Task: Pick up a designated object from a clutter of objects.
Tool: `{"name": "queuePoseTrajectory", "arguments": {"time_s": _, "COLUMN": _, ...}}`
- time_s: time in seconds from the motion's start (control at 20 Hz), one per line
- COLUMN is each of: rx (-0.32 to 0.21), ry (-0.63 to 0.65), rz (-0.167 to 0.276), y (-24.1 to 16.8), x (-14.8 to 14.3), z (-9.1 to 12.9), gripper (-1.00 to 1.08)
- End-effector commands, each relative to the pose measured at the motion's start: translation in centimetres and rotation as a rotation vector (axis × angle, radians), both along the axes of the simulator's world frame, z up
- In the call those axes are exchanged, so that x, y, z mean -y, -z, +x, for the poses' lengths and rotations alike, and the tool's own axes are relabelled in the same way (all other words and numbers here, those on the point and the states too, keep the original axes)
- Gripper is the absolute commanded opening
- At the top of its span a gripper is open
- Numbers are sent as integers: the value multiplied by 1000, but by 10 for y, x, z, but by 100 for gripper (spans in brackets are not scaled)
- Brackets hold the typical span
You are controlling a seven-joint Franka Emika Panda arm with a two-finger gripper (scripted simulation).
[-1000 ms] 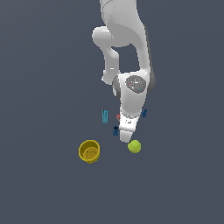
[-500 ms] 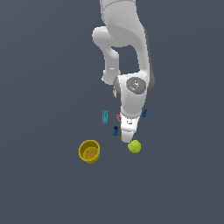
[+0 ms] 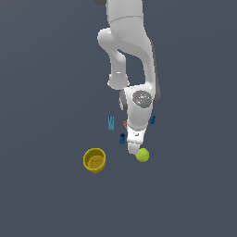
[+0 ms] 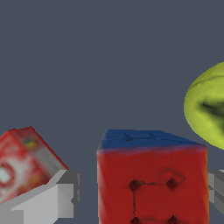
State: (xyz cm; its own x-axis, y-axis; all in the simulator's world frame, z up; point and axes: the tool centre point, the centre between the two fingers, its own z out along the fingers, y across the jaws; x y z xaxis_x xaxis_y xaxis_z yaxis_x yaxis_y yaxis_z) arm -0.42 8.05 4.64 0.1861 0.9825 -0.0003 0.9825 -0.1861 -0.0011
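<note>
White Panda arm (image 3: 127,51) comes down from the top of the exterior view, elbow bent, wrist pointing straight down over the clutter, gripper (image 3: 134,147) low near the floor, just beside the ball. In the wrist view the fingers (image 4: 52,199) stand apart, one on each side of the block (image 4: 152,177), grey gap visible only between left pad and block so no contact seen there; jaws spread around it, not clamped. Block sits between the fingers, red dotted face toward the wrist camera, blue face on top; in the exterior view it's hidden under the hand. Counts, big to small: one yellow cup (image 3: 95,160), upright, open top, well apart from the rest toward the exterior view's left; one yellow-green ball (image 3: 142,155), right next to the gripper tip, also looming at the edge of the wrist view (image 4: 206,111); one red packet (image 4: 24,164), tilted, behind one finger in the wrist view, only a red sliver by the hand in the exterior; one light-blue piece (image 3: 111,123), upright, near the wrist; two small dark-blue pieces, one (image 3: 122,138) beside the gripper, one (image 3: 152,120) on the arm's other side; one block
</note>
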Motion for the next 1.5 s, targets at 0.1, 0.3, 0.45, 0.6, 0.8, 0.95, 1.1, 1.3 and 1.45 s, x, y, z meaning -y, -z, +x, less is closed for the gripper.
{"name": "queuePoseTrajectory", "arguments": {"time_s": 0.1, "rx": 1, "ry": -1, "rz": 0, "y": 12, "x": 0, "z": 1, "gripper": 100}}
{"name": "queuePoseTrajectory", "arguments": {"time_s": 0.3, "rx": 1, "ry": -1, "rz": 0, "y": 13, "x": 0, "z": 1, "gripper": -100}}
{"name": "queuePoseTrajectory", "arguments": {"time_s": 0.45, "rx": 1, "ry": -1, "rz": 0, "y": 13, "x": 0, "z": 1, "gripper": -100}}
{"name": "queuePoseTrajectory", "arguments": {"time_s": 0.6, "rx": 1, "ry": -1, "rz": 0, "y": 13, "x": 0, "z": 1, "gripper": -100}}
{"name": "queuePoseTrajectory", "arguments": {"time_s": 0.8, "rx": 3, "ry": -1, "rz": 0, "y": 12, "x": 0, "z": 1, "gripper": -100}}
{"name": "queuePoseTrajectory", "arguments": {"time_s": 0.95, "rx": 3, "ry": -1, "rz": 0, "y": 9, "x": 2, "z": 0, "gripper": -100}}
{"name": "queuePoseTrajectory", "arguments": {"time_s": 1.1, "rx": 3, "ry": -1, "rz": 0, "y": 2, "x": 7, "z": -2, "gripper": -100}}
{"name": "queuePoseTrajectory", "arguments": {"time_s": 1.3, "rx": 3, "ry": -1, "rz": -1, "y": -12, "x": 16, "z": -6, "gripper": -100}}
{"name": "queuePoseTrajectory", "arguments": {"time_s": 1.45, "rx": 2, "ry": -1, "rz": -1, "y": -28, "x": 26, "z": -11, "gripper": -100}}
